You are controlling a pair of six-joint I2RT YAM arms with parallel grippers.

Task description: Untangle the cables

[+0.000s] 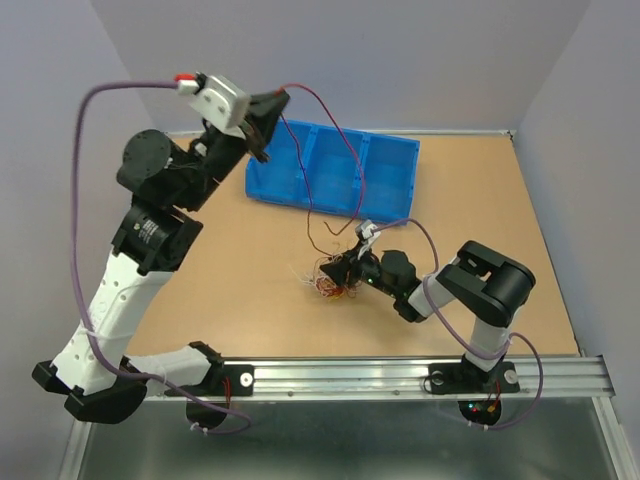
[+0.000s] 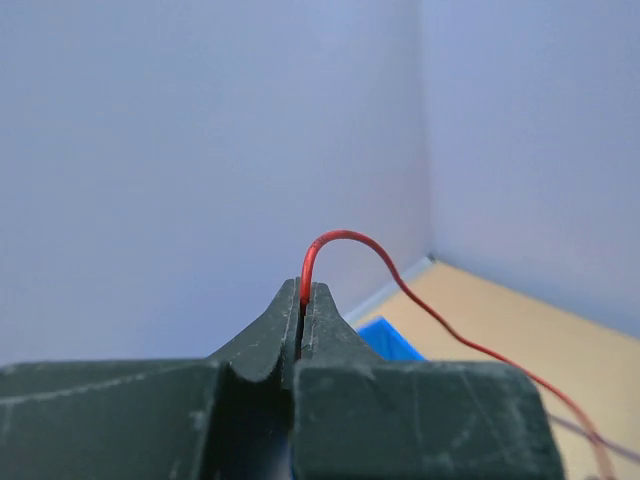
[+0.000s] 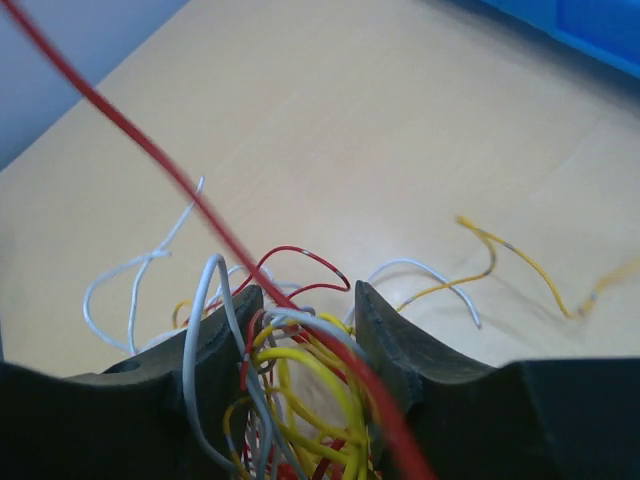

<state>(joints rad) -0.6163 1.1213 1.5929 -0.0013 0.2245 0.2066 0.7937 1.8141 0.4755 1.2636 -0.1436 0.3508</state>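
Observation:
My left gripper [image 1: 268, 118] is raised high above the table's back left, shut partway along a long red cable [image 1: 345, 140]. In the left wrist view its jaws [image 2: 302, 292] pinch that red cable [image 2: 345, 236], which arcs away to the right. The cable runs down to a small clump of red, yellow and white cables [image 1: 325, 285] on the table. My right gripper [image 1: 342, 272] sits low on that clump. In the right wrist view its jaws [image 3: 305, 300] are closing around the clump [image 3: 300, 390], and the taut red cable [image 3: 150, 150] crosses up to the left.
A blue bin [image 1: 390, 160] with compartments stands behind the clump; it also shows in the left wrist view [image 2: 385, 338] and the right wrist view [image 3: 590, 20]. A loose white cable [image 3: 130, 270] and a yellow one [image 3: 520, 255] trail from the clump on the wooden table.

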